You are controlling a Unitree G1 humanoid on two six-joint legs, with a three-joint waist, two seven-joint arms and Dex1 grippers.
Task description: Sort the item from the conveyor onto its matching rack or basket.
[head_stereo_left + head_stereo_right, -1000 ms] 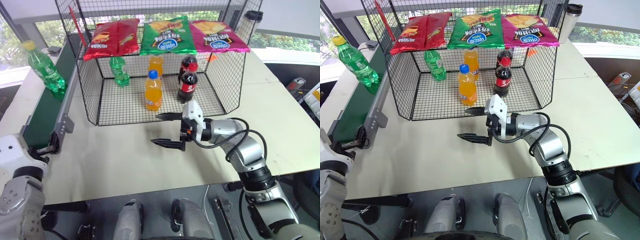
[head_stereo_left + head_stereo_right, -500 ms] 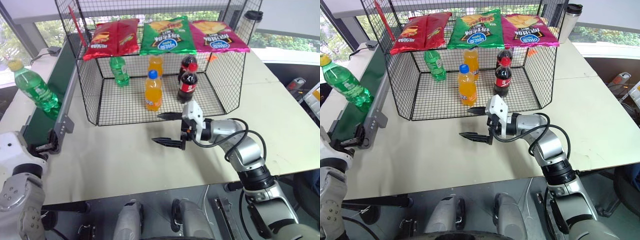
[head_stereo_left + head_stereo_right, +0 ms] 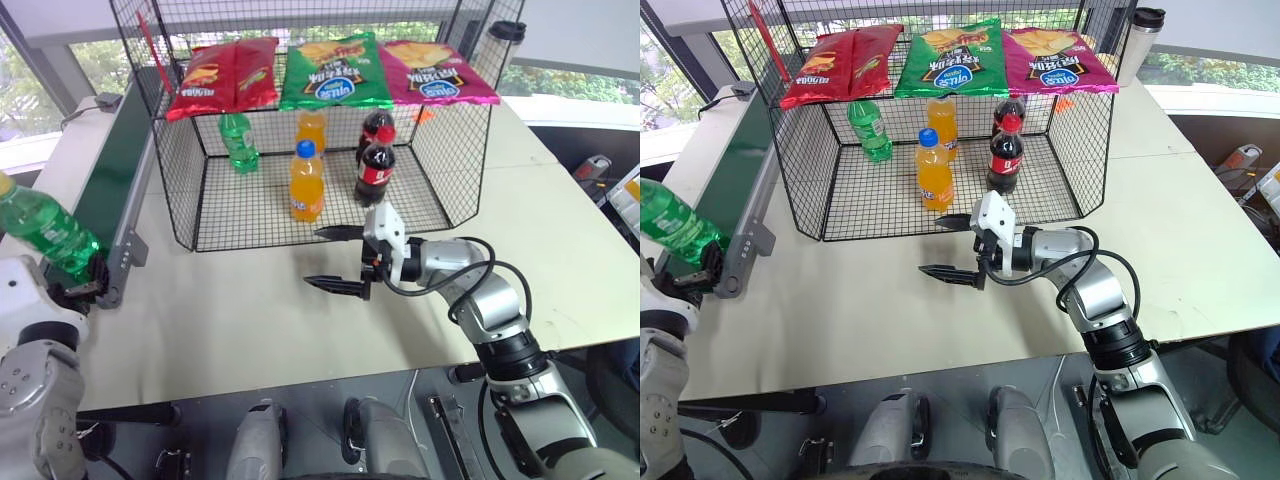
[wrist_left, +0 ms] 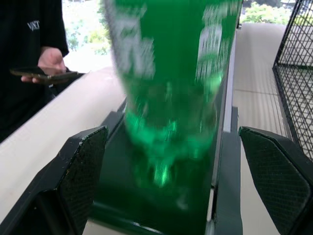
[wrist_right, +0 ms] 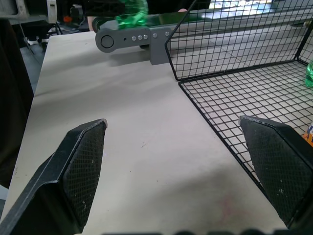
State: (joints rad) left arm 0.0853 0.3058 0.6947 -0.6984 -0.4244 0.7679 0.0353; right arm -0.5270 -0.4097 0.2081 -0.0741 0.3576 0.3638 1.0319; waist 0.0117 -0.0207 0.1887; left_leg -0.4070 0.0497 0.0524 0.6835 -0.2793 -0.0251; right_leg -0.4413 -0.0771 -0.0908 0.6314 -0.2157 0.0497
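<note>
1. Now our left gripper (image 4: 171, 191) waits at the conveyor's (image 3: 100, 205) end with its fingers spread wide, nothing gripped.
2. Straight ahead, between those fingers, the green bottle (image 3: 45, 232) stands on the belt, leaning, its long axis near upright.
3. Our right gripper (image 3: 338, 258), also spread and empty, hangs over the table before the wire cage (image 3: 452, 150), well apart from the bottle.
4. We judge the left arm nearer.

Robot test lab staged as a shop: white table (image 3: 250, 310) by windows, small conveyor (image 3: 105, 190), black wire-mesh cage (image 3: 300, 215) stocked with soda bottles, chip bags (image 3: 335, 70) on its upper shelf, person (image 4: 29, 49) with phone standing by.
</note>
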